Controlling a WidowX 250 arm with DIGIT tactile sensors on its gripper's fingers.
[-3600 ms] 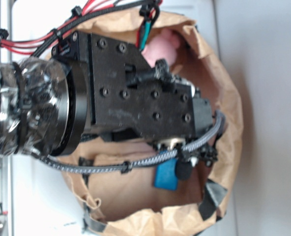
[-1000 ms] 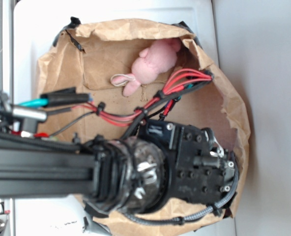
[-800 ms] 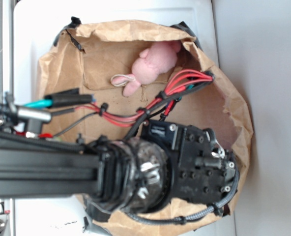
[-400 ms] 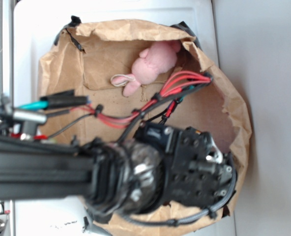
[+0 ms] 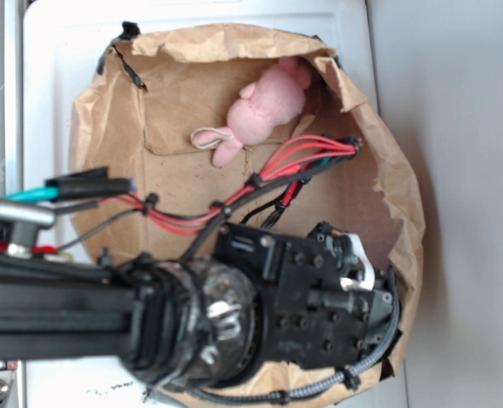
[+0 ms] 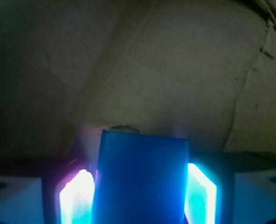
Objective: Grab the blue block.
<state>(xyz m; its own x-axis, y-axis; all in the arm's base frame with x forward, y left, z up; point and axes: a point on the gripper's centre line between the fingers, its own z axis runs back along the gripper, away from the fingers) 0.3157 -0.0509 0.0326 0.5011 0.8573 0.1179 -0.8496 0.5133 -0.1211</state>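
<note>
In the wrist view the blue block (image 6: 142, 177) fills the space between my gripper's (image 6: 139, 198) two glowing fingers (image 6: 77, 198). Both pads press against its long sides, so the gripper is shut on it. Crumpled brown paper lies beyond the block's far edge. In the exterior view the black wrist and gripper housing (image 5: 319, 306) sits low at the right inside the brown paper bag (image 5: 396, 187). It hides the blue block and the fingertips there.
A pink plush bunny (image 5: 264, 106) lies at the bag's upper side, apart from the arm. Red and black cables (image 5: 277, 166) run across the bag's floor. The bag's crumpled walls rise close around the gripper. White tabletop (image 5: 455, 255) surrounds the bag.
The arm has swung from the bag's upper middle to its lower right, covering the block that lay in view. Over the last second it has shifted slightly left, and the bag's rim has moved.
</note>
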